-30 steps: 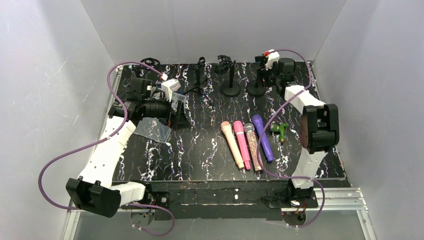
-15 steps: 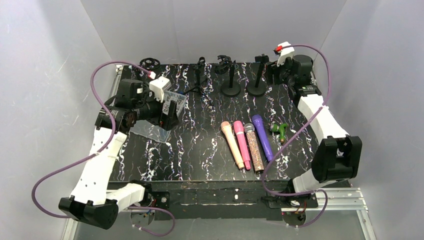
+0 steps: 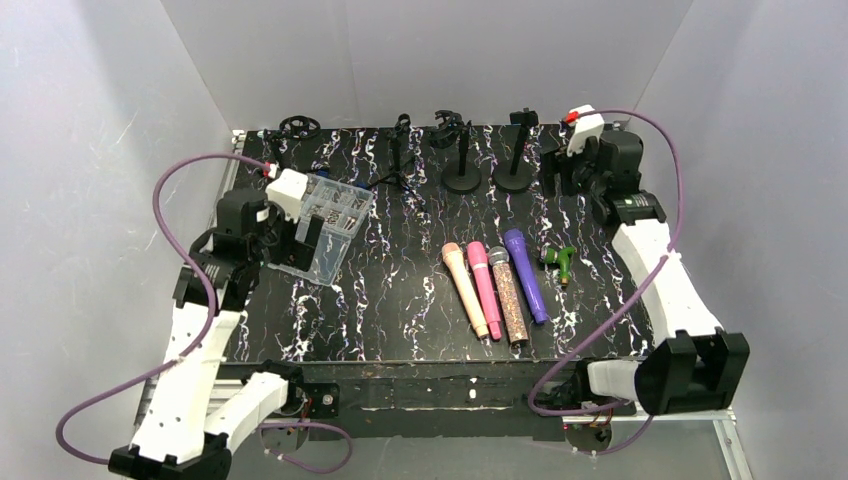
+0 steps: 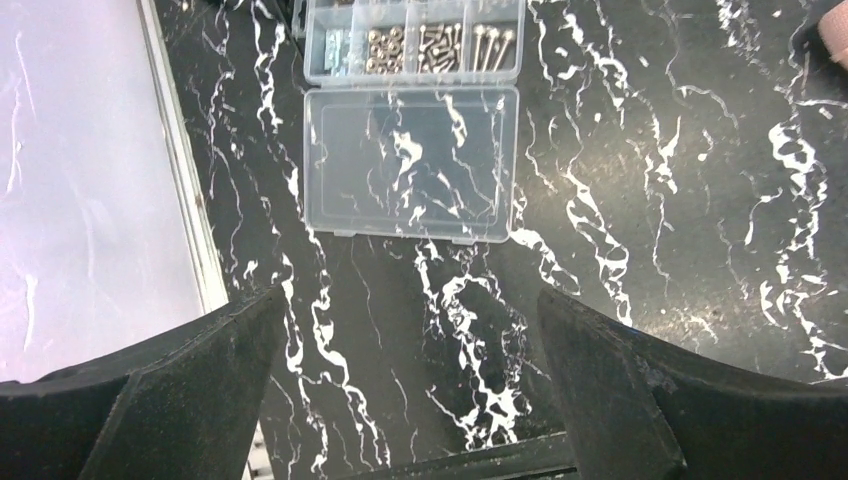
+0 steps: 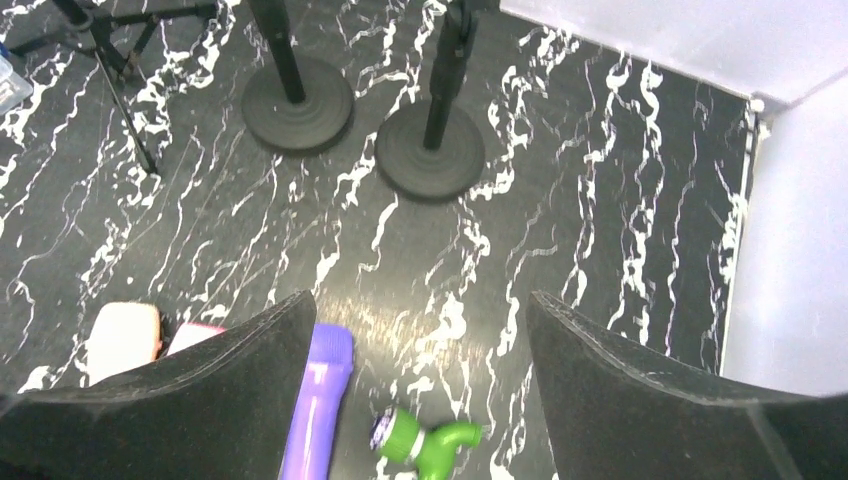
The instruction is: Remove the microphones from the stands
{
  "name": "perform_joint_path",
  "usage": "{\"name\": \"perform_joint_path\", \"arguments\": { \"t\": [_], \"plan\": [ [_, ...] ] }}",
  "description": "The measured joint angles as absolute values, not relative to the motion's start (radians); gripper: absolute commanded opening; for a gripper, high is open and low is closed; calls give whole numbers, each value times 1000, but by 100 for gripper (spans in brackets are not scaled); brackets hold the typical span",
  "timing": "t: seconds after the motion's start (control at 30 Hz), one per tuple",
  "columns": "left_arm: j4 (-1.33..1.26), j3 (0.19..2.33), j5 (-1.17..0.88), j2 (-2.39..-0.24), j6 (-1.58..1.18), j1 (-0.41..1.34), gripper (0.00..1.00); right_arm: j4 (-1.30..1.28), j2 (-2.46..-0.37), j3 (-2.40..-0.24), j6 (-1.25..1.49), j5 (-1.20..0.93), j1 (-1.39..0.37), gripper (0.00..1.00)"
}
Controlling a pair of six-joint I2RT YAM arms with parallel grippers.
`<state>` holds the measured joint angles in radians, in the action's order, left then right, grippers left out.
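Left tool (image 4: pixel 408 310) and right tool (image 5: pixel 418 310) both gape, holding nothing. We see four microphones (image 3: pixel 507 290) lying flat right of the bench's centre, with stands (image 3: pixel 462 183) along its far edge. Our bench (image 3: pixel 400 300) is black with white veins, enclosed by pale walls (image 3: pixel 430 60).

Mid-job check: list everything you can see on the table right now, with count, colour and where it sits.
microphones: 4; peach, pink, glittery, purple; lying side by side at the table's centre
round-base stands: 2; black; upright at the far edge
tripod stands: 2; black; far edge, left of the round-base stands
screw box: 1; clear, lid open; left side
green part: 1; green; just right of the microphones
table: 1; black with white veins
left gripper: 1; black; open, above the screw box
right gripper: 1; black; open, far right corner
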<state>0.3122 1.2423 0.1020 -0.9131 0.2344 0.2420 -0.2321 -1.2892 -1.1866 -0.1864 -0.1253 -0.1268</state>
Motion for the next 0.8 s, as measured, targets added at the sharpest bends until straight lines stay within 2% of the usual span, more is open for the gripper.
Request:
{"name": "perform_joint_path", "arguments": {
  "t": [0.23,0.33,0.47,0.8],
  "plan": [
    [315,1145,147,-819,228,242,98,-443,-1111,-1158,-149,-57,-127,88],
    [262,1062,168,-815,204,241,98,-506,-858,-962,-183,-9,-128,90],
    [237,1029,150,-825,93,233,98,-525,-736,-937,-122,40,-129,90],
    [183,1022,126,-939,21,231,98,-437,-775,-898,-69,18,-128,91]
  ]
}}
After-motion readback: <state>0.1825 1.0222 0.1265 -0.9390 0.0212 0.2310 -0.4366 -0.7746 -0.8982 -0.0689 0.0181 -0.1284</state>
